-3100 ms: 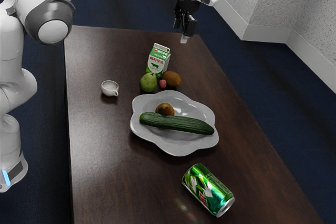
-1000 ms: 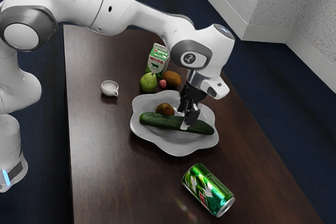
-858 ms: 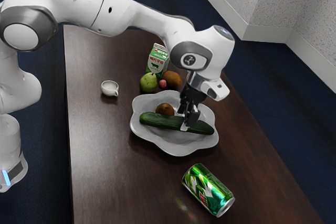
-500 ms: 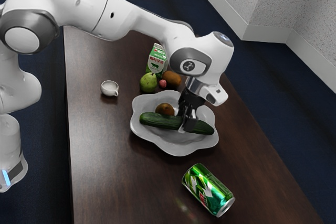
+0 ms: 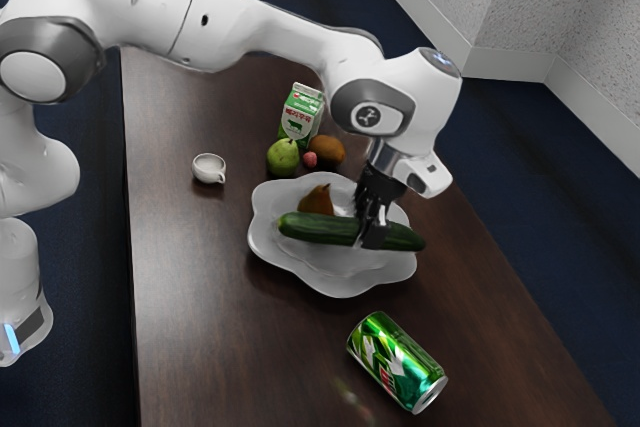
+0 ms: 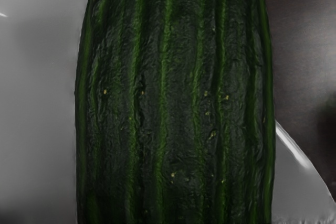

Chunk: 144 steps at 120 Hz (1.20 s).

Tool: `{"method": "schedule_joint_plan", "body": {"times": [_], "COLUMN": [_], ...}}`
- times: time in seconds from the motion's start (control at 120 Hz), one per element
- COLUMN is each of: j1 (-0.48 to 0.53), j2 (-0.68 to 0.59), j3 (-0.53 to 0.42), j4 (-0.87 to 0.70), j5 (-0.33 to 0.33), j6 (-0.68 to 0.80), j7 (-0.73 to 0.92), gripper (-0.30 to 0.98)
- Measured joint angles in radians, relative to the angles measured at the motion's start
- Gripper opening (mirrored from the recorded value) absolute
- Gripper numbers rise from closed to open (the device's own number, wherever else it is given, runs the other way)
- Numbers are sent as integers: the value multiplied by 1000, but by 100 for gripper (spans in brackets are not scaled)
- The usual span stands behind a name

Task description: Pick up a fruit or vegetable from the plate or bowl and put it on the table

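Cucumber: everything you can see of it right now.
The cucumber is long and dark green, with lighter lengthwise streaks, yellowish specks and wrinkled skin. It hangs roughly level across the plate, apparently lifted off it, one end reaching over the rim at the exterior view's right. The gripper is shut on it, off its middle toward that end. Whether it touches the brown fruit beside it, I can't tell.
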Motion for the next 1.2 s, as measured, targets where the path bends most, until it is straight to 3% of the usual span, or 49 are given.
{"method": "schedule_joint_plan", "body": {"times": [0.117, 0.292, 0.392, 0.525, 0.717, 0.808, 0.9, 1.05, 1.2], "j1": [-53, -64, -67, -62, -63, -56, -53, -52, -62], "j2": [1, 9, 55, 146, 165, 168, 169, 153, 0], "j3": [-44, -291, -371, -411, -442, -449, -451, -447, -448], "j4": [73, 168, 177, 179, 180, 179, 179, 194, 227], "j5": [-1, -16, -21, -42, -53, -54, -54, -55, -24], "j6": [-27, -49, -52, -52, -51, -43, -37, -39, -108], "j7": [-14, -50, -74, -101, -135, -146, -154, -161, -158], "gripper": [21, 21, 21, 19, 19, 41, 54, 64, 67]}}
